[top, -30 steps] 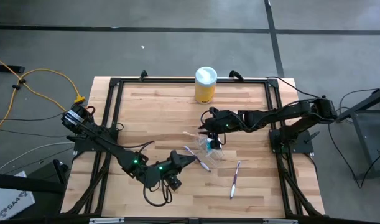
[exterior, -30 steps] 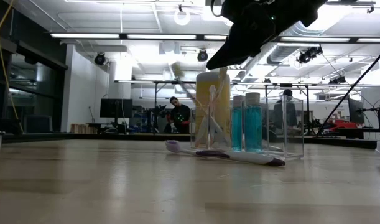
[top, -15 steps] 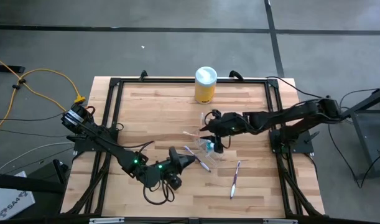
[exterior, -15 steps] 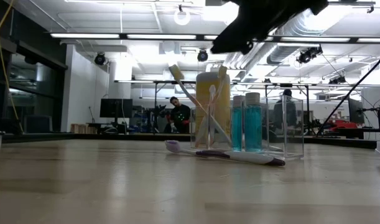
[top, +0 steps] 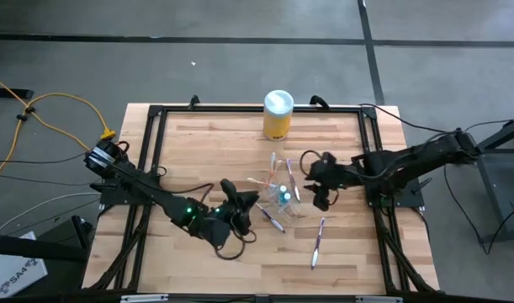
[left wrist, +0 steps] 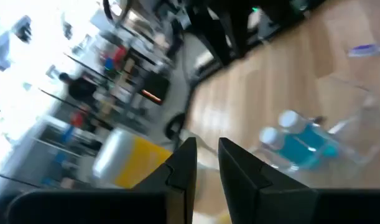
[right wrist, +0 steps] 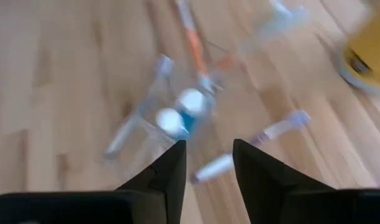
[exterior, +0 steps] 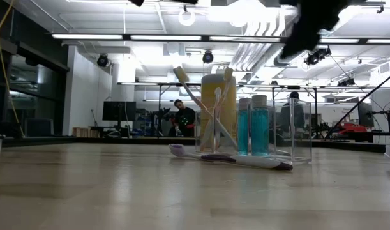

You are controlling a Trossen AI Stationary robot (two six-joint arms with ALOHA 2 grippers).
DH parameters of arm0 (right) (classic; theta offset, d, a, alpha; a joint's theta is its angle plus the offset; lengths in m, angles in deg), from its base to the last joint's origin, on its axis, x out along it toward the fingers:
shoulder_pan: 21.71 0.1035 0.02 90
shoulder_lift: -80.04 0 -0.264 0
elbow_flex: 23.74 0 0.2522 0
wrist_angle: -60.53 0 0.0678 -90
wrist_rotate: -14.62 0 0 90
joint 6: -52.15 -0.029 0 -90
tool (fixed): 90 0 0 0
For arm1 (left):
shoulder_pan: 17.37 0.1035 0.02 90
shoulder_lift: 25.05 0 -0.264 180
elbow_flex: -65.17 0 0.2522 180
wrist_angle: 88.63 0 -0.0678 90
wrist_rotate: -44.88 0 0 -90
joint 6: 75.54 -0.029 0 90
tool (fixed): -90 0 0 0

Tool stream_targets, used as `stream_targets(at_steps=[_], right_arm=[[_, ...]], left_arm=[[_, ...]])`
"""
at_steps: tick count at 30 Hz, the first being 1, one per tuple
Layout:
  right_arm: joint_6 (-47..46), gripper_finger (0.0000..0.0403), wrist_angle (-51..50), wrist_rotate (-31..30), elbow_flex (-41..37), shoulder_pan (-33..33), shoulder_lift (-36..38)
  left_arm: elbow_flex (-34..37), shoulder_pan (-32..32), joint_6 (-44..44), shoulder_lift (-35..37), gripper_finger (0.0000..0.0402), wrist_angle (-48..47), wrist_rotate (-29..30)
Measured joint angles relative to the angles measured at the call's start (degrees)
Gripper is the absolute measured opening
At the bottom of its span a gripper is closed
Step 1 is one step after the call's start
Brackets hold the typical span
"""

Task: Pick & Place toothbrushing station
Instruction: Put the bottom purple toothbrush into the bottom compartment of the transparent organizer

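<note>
A small clear plastic cup [top: 283, 200] stands on the table's middle, right of centre. In it stand two blue tubes [exterior: 253, 131] and several slim toothbrushes [exterior: 201, 108] that lean on its rim. A purple toothbrush [top: 272, 217] lies flat on the table by the cup's near side. Another toothbrush [top: 318, 238] lies nearer the right front. My right gripper [top: 311, 181] hangs open and empty above the table, just right of the cup. My left gripper [top: 255, 200] is left of the cup, slightly open and empty; its wrist view shows the tubes [left wrist: 295, 140].
A yellow canister with a white lid [top: 278, 114] stands at the table's far edge, behind the cup. A black frame [top: 156, 114] runs around the tabletop. Bare wood lies at the left and the near side.
My right gripper has drawn back from above the cup toward the table's right edge. A toothbrush now leans in the cup where the gripper was. My left gripper has shifted a little toward the far edge.
</note>
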Motion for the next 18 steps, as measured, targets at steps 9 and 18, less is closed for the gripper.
stream_targets(at_steps=[9, 18], right_arm=[[-11.9, 0.0106, -12.9, -3.5, 0.1, -0.3, -0.6], [-26.0, 0.0105, -18.1, 3.4, 0.0, 4.6, -0.6]], left_arm=[[0.0, 3.5, 22.3, 0.0, 0.0059, -16.6, -10.3], [0.0, 4.1, 28.8, 0.0, 0.0059, -25.9, -23.2]])
